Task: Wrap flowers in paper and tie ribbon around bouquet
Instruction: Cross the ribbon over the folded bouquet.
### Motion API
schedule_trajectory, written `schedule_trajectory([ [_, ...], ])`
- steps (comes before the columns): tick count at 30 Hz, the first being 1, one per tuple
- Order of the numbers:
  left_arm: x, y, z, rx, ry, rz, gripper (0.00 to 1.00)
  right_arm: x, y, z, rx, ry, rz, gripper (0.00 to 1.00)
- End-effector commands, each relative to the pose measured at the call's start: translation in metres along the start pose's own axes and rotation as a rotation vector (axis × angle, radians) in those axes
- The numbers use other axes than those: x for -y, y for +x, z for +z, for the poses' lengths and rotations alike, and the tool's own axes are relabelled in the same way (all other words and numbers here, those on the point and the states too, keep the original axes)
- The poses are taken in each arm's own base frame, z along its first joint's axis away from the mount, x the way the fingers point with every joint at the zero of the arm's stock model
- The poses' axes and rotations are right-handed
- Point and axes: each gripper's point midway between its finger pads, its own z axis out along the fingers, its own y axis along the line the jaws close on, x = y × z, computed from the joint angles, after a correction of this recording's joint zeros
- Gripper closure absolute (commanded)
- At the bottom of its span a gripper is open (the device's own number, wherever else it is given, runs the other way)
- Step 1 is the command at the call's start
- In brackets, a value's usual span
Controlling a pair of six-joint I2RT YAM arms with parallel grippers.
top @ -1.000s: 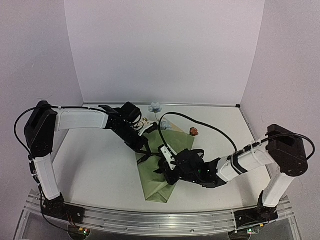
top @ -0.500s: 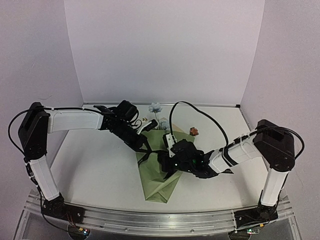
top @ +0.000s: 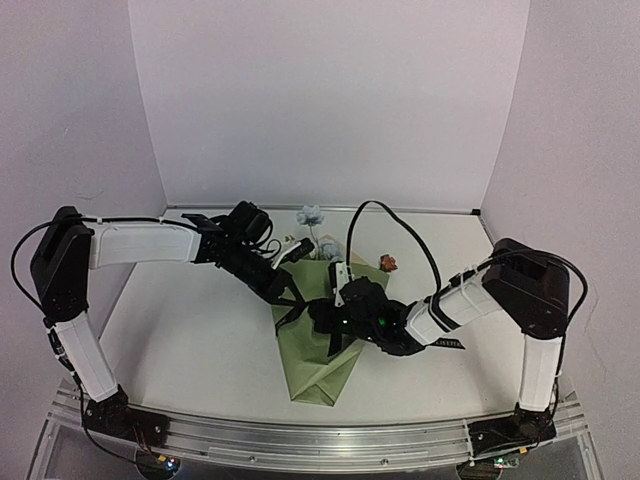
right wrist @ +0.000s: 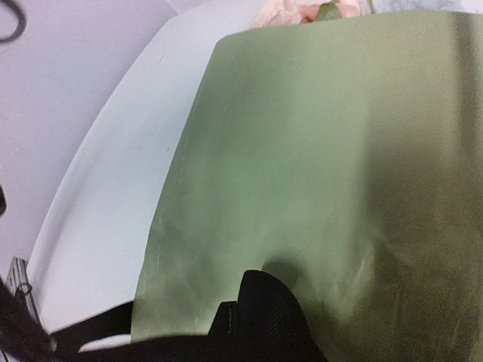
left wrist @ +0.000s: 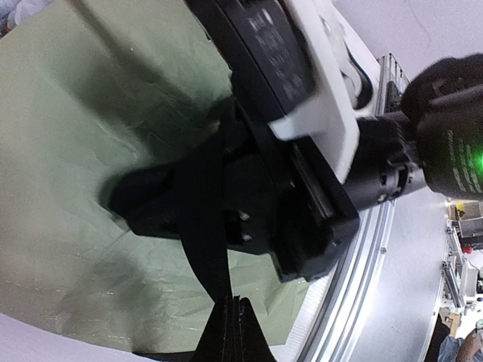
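Observation:
The bouquet lies on the table as a green paper cone with its point toward the near edge. Flowers poke from its far wide end: pale blue, cream and one orange bloom. My left gripper is over the cone's left side, shut on the black ribbon, which runs taut from its tips across my right gripper's fingers. My right gripper sits low over the cone's middle, shut, with the ribbon leading from the left into it. The paper fills that view, with a cream-pink bloom at the top.
An aluminium rail runs along the near table edge and also shows as the rail in the left wrist view. White walls close the back and sides. The right arm's black cable loops high over the flowers.
My right arm has swung left, bringing its gripper further over the cone's middle and closer to the left gripper. The left gripper has barely shifted. Both stay shut.

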Motion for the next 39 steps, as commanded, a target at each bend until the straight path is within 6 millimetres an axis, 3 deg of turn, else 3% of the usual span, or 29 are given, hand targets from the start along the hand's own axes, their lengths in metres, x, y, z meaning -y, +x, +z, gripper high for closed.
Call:
schedule_trajectory([
  [1,0.020,-0.014,-0.017,0.069,0.055,0.042,1.00,-0.012,-0.054,0.014,0.197,-0.062,0.154,1.00],
  [8,0.017,-0.013,-0.018,0.077,0.043,0.039,1.00,-0.025,-0.089,0.016,0.293,-0.103,0.242,1.00],
  [12,0.009,-0.013,-0.016,0.075,0.015,0.025,1.00,-0.030,-0.099,0.013,0.303,-0.122,0.260,0.93],
  [19,-0.004,-0.018,-0.014,0.091,-0.026,0.000,1.00,0.006,-0.065,-0.002,0.246,-0.034,0.288,0.73],
  [22,-0.006,-0.019,-0.010,0.089,-0.022,-0.010,1.00,0.006,-0.055,-0.009,0.211,-0.044,0.276,0.69],
  [30,-0.004,-0.018,-0.002,0.063,0.026,-0.025,1.00,0.001,-0.053,-0.035,0.192,-0.048,0.210,0.63],
  [39,-0.001,-0.008,0.012,-0.002,0.099,-0.046,1.00,0.014,-0.026,-0.067,0.042,0.087,0.068,0.65],
])
